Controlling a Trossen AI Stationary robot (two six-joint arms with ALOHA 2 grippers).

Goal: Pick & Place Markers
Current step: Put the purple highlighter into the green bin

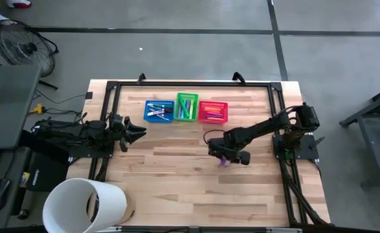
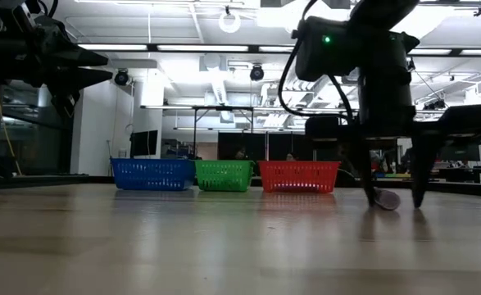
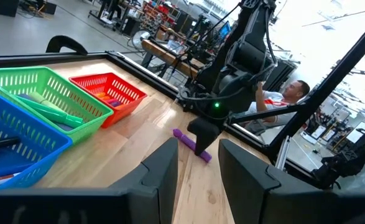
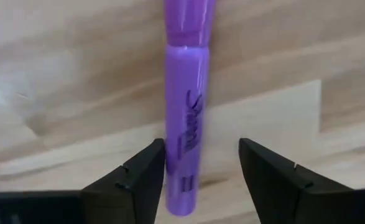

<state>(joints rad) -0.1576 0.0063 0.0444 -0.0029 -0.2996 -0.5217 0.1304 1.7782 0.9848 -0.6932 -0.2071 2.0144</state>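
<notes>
The right tool (image 4: pixel 201 171) is standing down over the purple marker (image 4: pixel 186 112), which is lying flat on the desk (image 1: pixel 177 181) toward its right edge. The fingers are standing wide, straddling the marker, its long axis running between them. The left tool (image 1: pixel 136 131), part open, is waiting near the left edge, farther off.

Grey concrete floor (image 1: pixel 196 16) surrounds the wood table (image 1: pixel 177 175). A fan (image 1: pixel 22 45) stands at 10 o'clock. Ceiling lights (image 2: pixel 191 47) run overhead.
</notes>
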